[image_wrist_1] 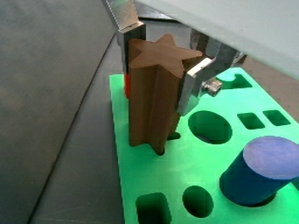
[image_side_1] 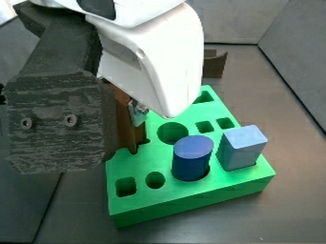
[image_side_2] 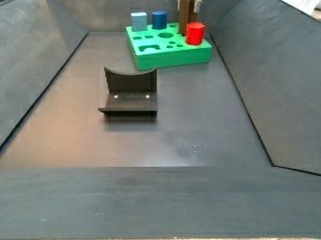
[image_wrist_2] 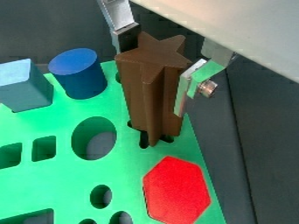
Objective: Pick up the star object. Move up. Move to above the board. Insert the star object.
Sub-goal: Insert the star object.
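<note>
1. A short way from the lens, the star object (image_wrist_1: 155, 87) stands upright between the two silver fingers (image_wrist_1: 193, 80) of the pincer (image_wrist_2: 149, 54), which is clamped on its fluted sides.
2. Its star-shaped top faces the wrist cameras, and its lower end meets the board (image_wrist_2: 70, 179) at a dark star-shaped hole; how deep it sits, I cannot tell.
3. Both wrist views show that hole lying close to an edge of the green slab.
4. Next to it in a wrist view sits a red hexagonal peg (image_wrist_2: 177, 188), its flat top showing, just beside the star object's foot.
5. Further across the board stand a dark blue cylinder (image_wrist_2: 77, 70) and a light blue block (image_wrist_2: 17, 83), side by side.
6. In a side view the arm's white housing (image_side_1: 147, 52) hides most of the grasp; the cylinder (image_side_1: 193, 157) and block (image_side_1: 241, 147) stay in plain sight.
7. From the far side view, the board (image_side_2: 167, 47) rests at the far end of the dark desk (image_side_2: 163, 131), with the fixture (image_side_2: 128, 92) well apart from it, nearer the camera.
</note>
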Robot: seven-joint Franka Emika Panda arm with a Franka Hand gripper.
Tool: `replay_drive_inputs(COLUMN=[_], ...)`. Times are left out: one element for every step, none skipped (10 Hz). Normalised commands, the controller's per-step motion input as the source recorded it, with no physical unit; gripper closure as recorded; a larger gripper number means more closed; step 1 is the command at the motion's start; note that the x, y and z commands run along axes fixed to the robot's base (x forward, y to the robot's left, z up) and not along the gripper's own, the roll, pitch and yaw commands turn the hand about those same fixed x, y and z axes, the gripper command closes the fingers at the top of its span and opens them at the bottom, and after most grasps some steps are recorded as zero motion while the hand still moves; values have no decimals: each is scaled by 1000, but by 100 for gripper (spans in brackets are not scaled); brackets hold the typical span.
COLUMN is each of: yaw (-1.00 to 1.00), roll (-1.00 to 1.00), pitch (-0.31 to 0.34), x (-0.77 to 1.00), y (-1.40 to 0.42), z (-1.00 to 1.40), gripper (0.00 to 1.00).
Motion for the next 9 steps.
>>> replay_drive_inputs(yaw=[-431,-714,-240,0,-323,-637,-526,0,-91], roll=[0,6,0,0,121,151,79,-26,0], pitch=[-93,-67,13,0,-24,0,-1,0,-16], x=[37,243,40,-26,3,160,123,0,0], y=[-180,-183,0,57,-103,-109,-34,3,-20], z=[-354,-466,0,0,-674,-817,-691,0,-497], gripper=[100,100,100,100,100,100,100,100,100])
